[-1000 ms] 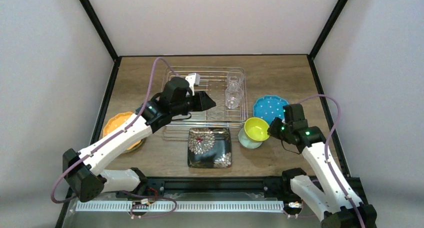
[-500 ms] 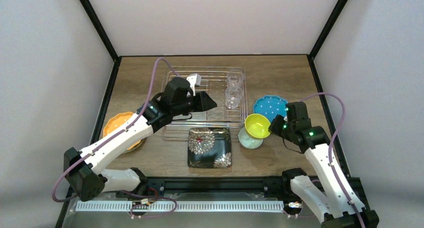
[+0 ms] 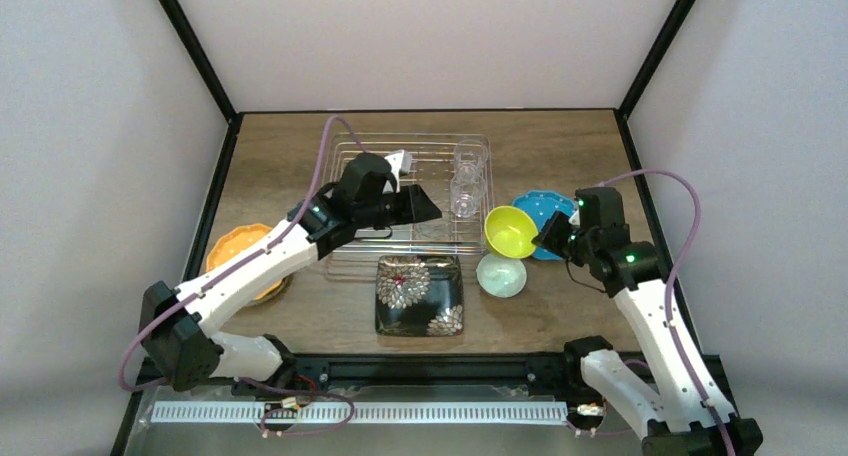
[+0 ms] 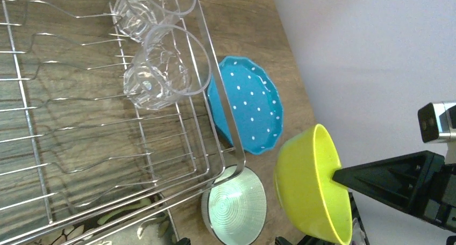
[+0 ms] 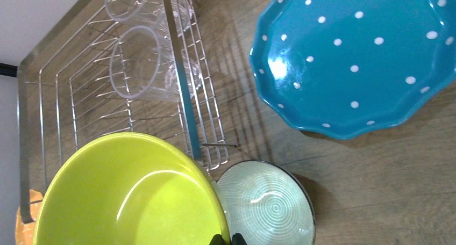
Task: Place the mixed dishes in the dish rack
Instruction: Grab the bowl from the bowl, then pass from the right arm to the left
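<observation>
**Desk:** Item in hand?
**Me:** Small round yellow-green bowl [image 3: 510,231], tilted, pinched at its rim by my right end effector [image 3: 541,239], which is clamped tight. It is aloft just beside the silver wire dish rack [image 3: 430,161].
**Desk:** Handling?
**Me:** I'd clear the rim wire, avoid the clear glass cups [image 3: 466,181] and lower slowly. Left end effector [image 3: 418,204]: spread wide, empty, over the rack.

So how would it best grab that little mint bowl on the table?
The mint bowl sits upright, mouth open, so probably pinch its thin rim from above, one finger inside, one outside, on its right side; the corner of the dish rack crowds its far edge.
</observation>
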Action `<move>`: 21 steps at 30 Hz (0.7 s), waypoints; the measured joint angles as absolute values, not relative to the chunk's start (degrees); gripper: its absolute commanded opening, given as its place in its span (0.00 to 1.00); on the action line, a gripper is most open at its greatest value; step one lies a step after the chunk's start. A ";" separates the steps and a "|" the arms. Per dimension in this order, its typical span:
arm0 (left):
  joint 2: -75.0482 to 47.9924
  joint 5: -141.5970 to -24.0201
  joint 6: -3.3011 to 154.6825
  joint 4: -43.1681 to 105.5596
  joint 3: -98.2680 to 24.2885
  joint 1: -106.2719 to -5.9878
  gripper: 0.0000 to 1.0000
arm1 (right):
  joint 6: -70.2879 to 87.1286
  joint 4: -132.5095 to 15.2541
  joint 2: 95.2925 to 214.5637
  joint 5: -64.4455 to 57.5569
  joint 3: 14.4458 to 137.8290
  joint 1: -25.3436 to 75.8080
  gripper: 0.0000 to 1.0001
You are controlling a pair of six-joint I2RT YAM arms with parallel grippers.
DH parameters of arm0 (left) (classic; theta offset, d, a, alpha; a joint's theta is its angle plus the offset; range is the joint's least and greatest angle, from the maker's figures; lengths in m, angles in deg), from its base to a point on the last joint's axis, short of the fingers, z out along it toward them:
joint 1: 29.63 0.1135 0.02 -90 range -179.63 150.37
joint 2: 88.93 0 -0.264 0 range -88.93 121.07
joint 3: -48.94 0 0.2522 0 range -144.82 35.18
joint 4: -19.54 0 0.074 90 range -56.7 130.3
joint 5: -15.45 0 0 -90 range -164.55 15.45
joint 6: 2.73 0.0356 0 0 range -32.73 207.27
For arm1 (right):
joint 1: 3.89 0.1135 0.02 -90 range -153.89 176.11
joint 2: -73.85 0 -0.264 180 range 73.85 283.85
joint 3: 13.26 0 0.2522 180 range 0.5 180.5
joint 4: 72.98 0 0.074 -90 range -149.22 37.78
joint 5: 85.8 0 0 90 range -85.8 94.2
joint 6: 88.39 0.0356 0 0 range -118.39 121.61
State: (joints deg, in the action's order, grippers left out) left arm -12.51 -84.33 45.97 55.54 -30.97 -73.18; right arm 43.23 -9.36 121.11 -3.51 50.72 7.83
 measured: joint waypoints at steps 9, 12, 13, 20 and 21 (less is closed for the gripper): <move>-7.99 -86.89 44.38 55.41 -38.47 -73.18 0.91 | 41.88 -12.94 127.47 -4.36 55.27 7.90 0.01; -6.37 -87.50 44.14 55.60 -41.94 -73.18 0.91 | 41.29 -14.32 130.40 -4.25 57.34 8.68 0.01; -5.65 -87.63 44.14 55.67 -43.17 -73.18 0.92 | 41.02 -14.80 131.82 -4.01 58.35 9.32 0.01; -0.21 -86.80 45.32 59.10 -51.14 -73.20 0.97 | 40.57 -17.75 138.86 -2.61 63.16 13.45 0.01; 0.52 -86.43 45.73 59.71 -52.02 -73.22 0.97 | 40.57 -18.08 139.56 -2.44 63.64 13.84 0.01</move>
State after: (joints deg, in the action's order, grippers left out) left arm 0.52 -86.43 45.73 59.71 -52.02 -73.22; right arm 40.57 -18.08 139.56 -2.44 63.64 13.84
